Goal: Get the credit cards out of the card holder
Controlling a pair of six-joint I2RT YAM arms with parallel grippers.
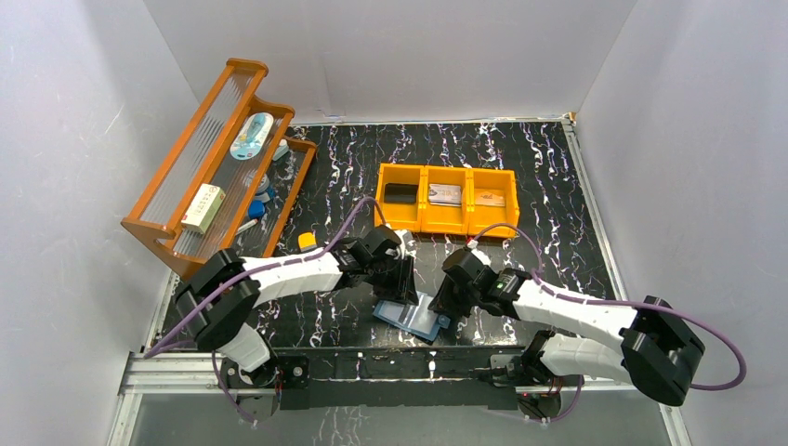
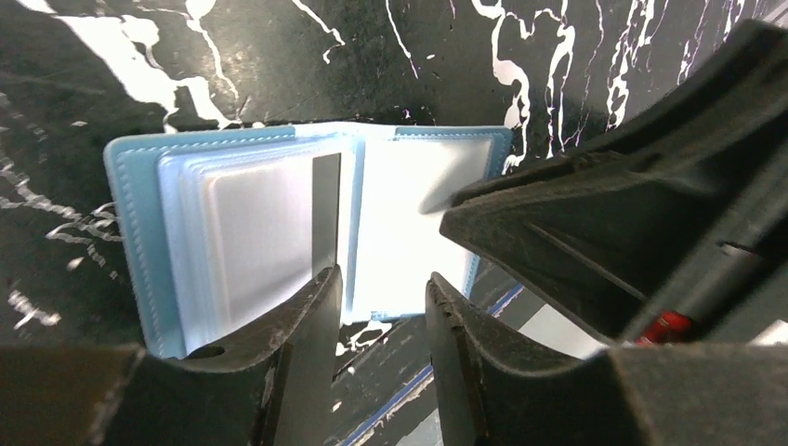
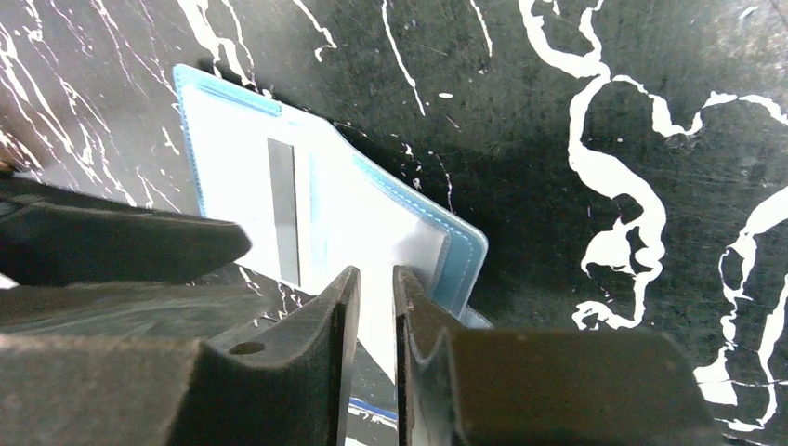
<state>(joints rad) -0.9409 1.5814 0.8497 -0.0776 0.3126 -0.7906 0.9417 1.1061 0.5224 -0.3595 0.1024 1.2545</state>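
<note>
While the card holder [image 1: 412, 318] lies spread open, inner face up, on the desk [image 1: 558, 186] close to its near edge and between the two arm bases, the step in hand appears to be drawing a card from a pocket. Its long axis runs left to right, the right end slightly nearer, and the fold crosses that axis. The left gripper [image 2: 383, 279], fingers apart with nothing between them, hovers over the holder's edge by the fold. The right gripper [image 3: 374, 274], fingers almost together, stands over the right leaf. A pale sheet shows in the slit, but whether it is pinched cannot be told. One of the credit cards [image 2: 269, 214], pale with a dark stripe, seems to sit in a clear pocket beside the fold. The next move probably calls for steadying one leaf, pinching the card's edge alone and sliding it out along the pocket's opening.
</note>
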